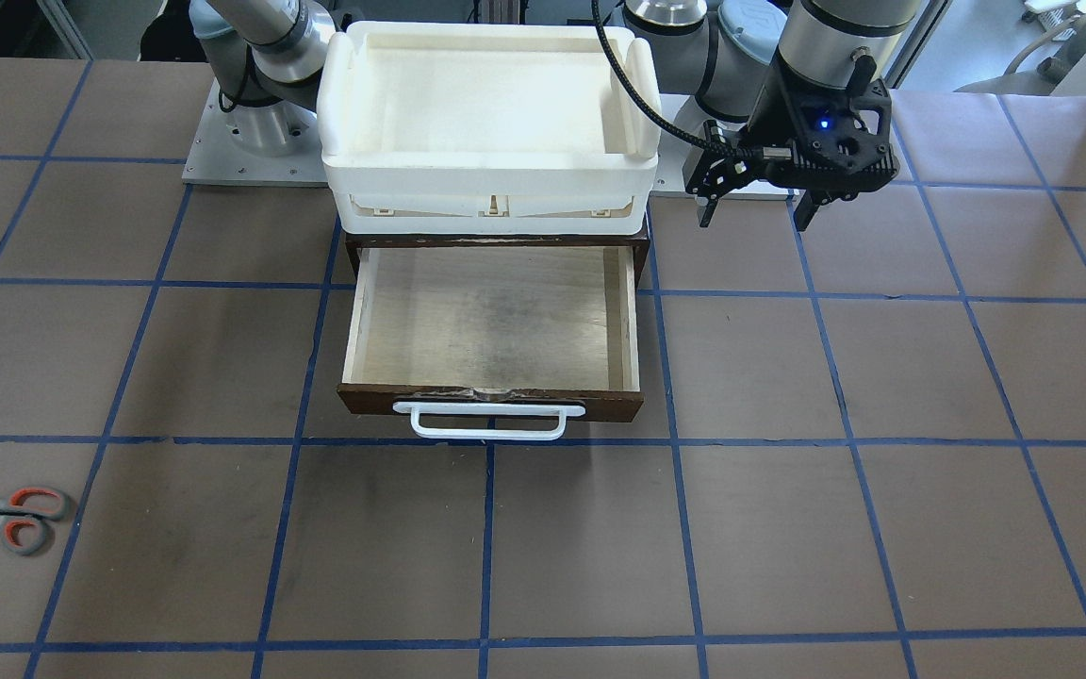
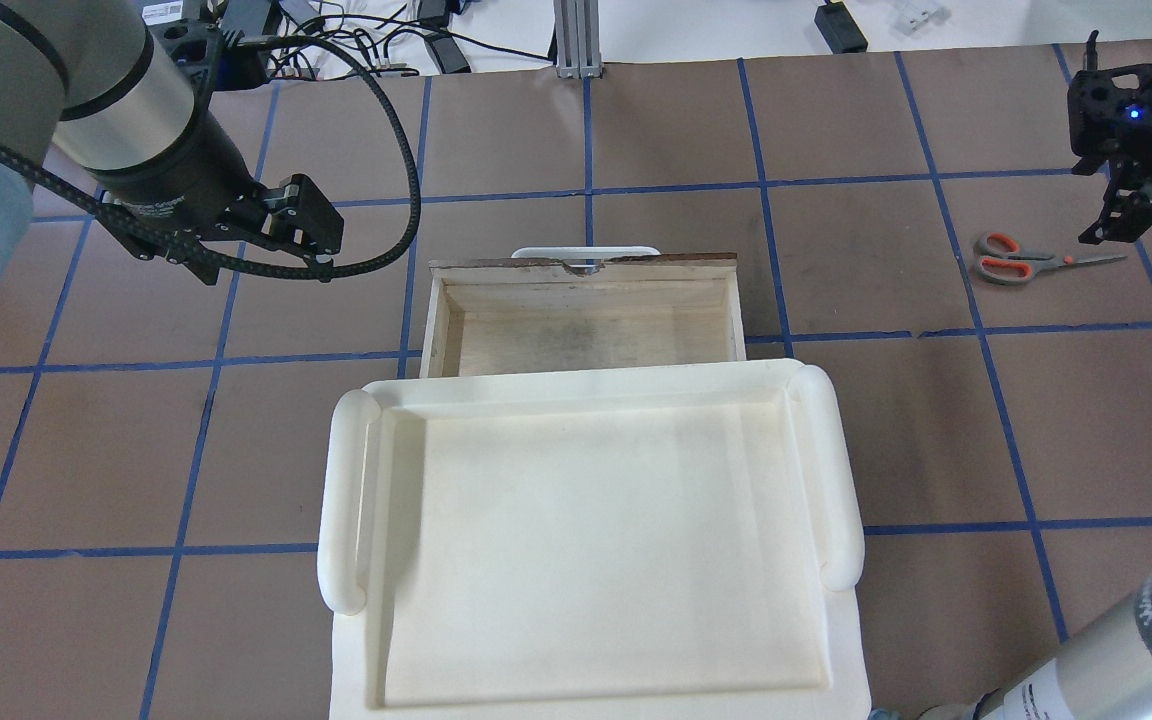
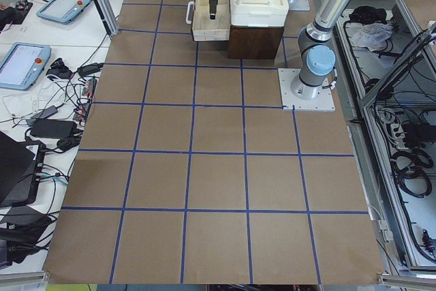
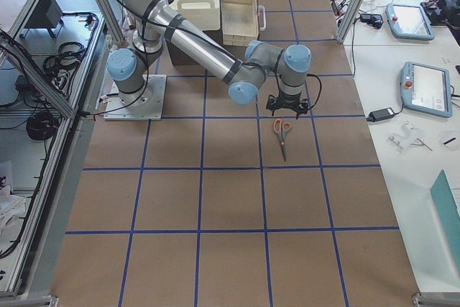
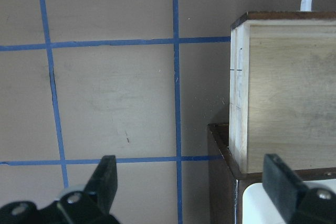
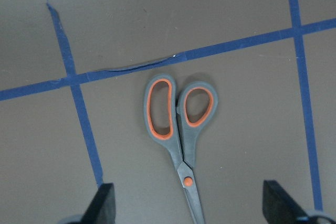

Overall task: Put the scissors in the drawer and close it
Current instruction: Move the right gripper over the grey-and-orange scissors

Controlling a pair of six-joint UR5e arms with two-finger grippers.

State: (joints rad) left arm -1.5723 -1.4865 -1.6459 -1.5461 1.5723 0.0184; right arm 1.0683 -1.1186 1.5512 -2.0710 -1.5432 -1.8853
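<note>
The scissors [image 6: 181, 129], grey handles lined in orange, lie closed on the brown table at the robot's far right [image 2: 1021, 260] [image 1: 6, 517] [image 4: 282, 134]. My right gripper [image 6: 191, 203] is open and hovers well above them, its fingers on either side of the blades [image 2: 1121, 220]. The drawer [image 1: 491, 321] stands pulled out and empty, with pale plywood inside and a white bar handle [image 1: 488, 422]; it also shows in the overhead view [image 2: 586, 330]. My left gripper [image 5: 191, 182] is open and empty beside the drawer's left side [image 1: 755, 212] [image 2: 306, 220].
A white plastic tray [image 2: 346, 500] sits on top of the dark brown cabinet [image 5: 223, 171] that holds the drawer. Blue tape lines grid the table. Both arm bases [image 1: 260, 132] stand behind the cabinet. Bare table lies between the scissors and the drawer.
</note>
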